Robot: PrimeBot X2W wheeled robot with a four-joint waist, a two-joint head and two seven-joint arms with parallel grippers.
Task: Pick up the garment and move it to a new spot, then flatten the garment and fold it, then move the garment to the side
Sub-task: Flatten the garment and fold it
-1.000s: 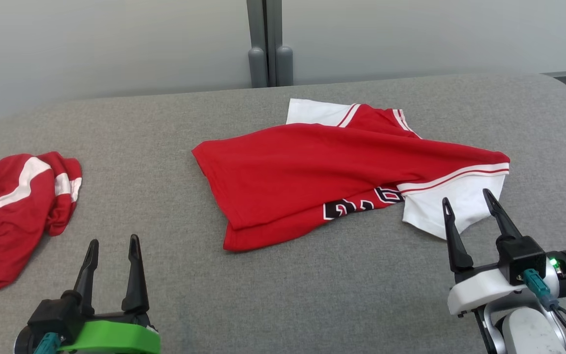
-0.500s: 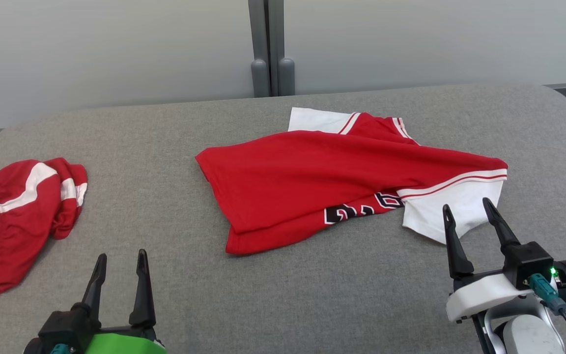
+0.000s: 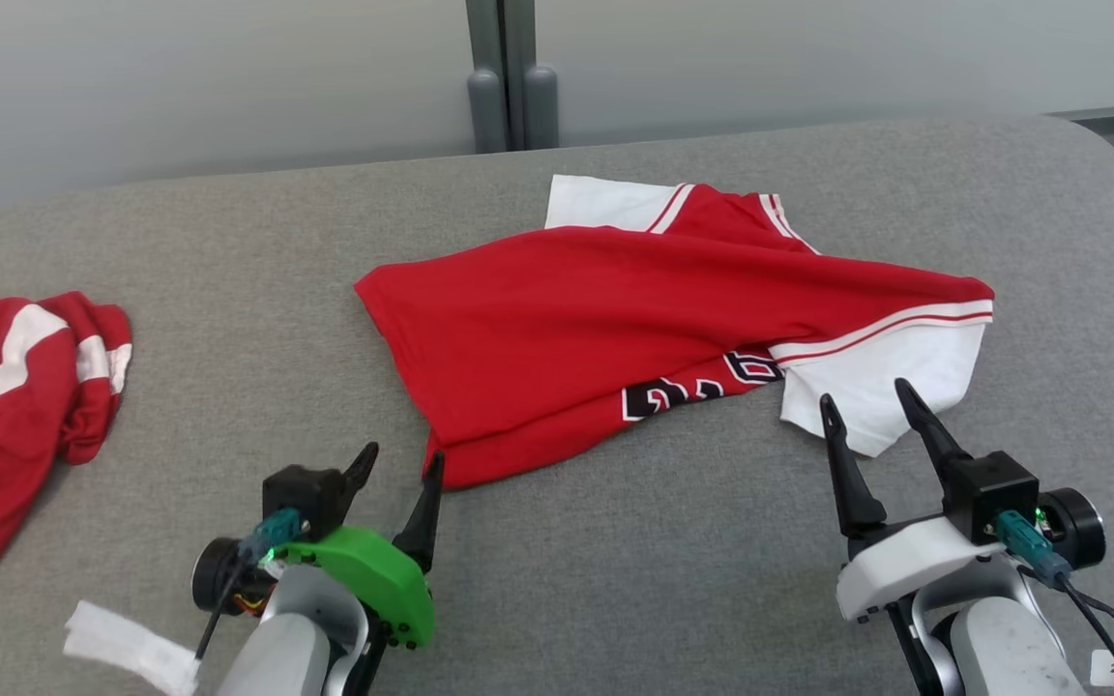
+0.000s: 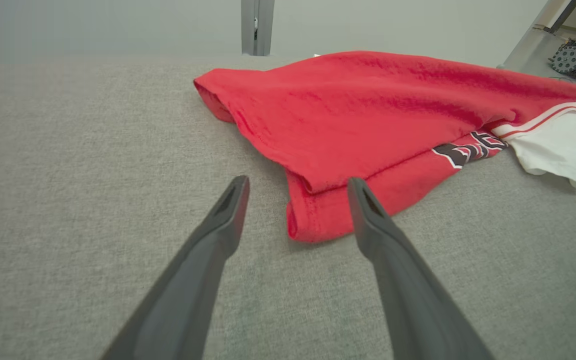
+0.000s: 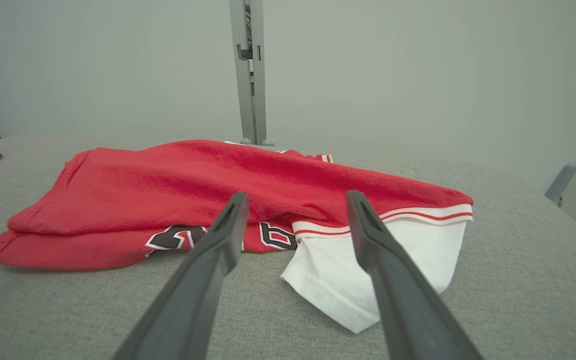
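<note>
1. Where the head camera looks down, a red shirt with white sleeves lies loosely folded on the grey tabletop, right of the middle and towards the far edge. A red bundle with white stripes sits at the left edge, well apart from it. The left gripper has its fingers spread and empty, tips just beside the shirt's near left corner. The right gripper is likewise spread and empty, tips at the near white sleeve.
2. Seen from the left wrist, the left gripper stands wide apart over the tabletop. The corner of the shirt, two red layers, lies between the fingertips. Whether a finger touches the cloth cannot be told.
3. Seen from the right wrist, the right gripper is open, clamped on nothing. Its fingers frame the red-striped cuff and the sleeve of the shirt. Black and white lettering shows on the lower layer. A grey post rises beyond the far edge.
</note>
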